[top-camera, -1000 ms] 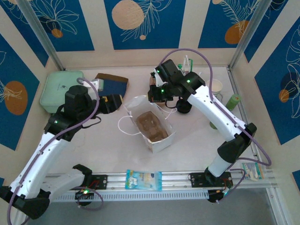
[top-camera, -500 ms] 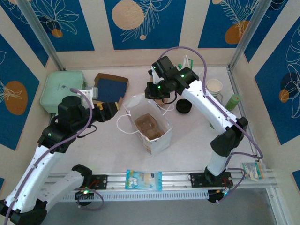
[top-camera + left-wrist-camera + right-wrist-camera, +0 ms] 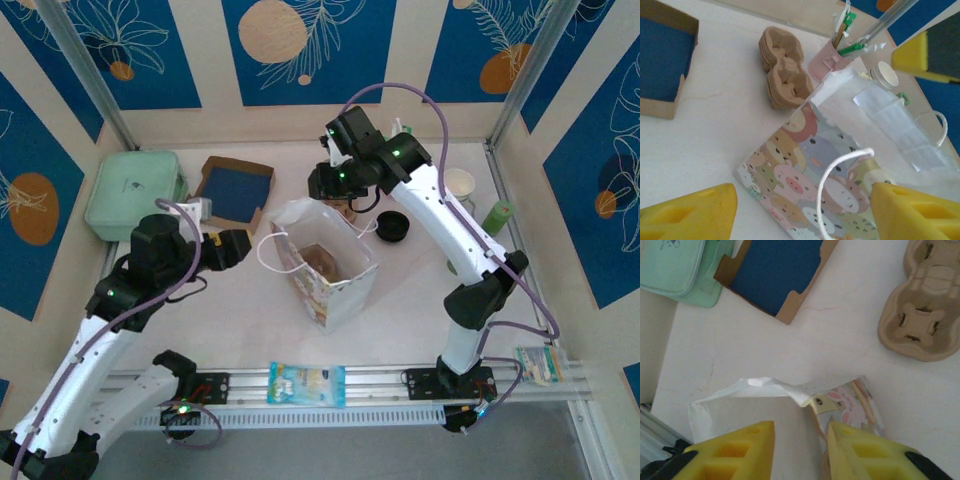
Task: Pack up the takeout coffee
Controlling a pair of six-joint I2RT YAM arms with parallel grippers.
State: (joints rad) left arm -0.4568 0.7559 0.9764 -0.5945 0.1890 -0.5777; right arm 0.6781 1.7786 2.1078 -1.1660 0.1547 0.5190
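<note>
The left gripper [image 3: 804, 202] is at the left side of the paper bag [image 3: 345, 298]. Its jaws are wide apart and hold nothing. The right gripper [image 3: 800, 432] hangs over the bag's far edge, jaws a little apart, with the rim right at the gap. The paper cup [image 3: 461, 186] stands far right, well away from the bag. A round black lid [image 3: 392, 228] lies just right of the bag.
</note>
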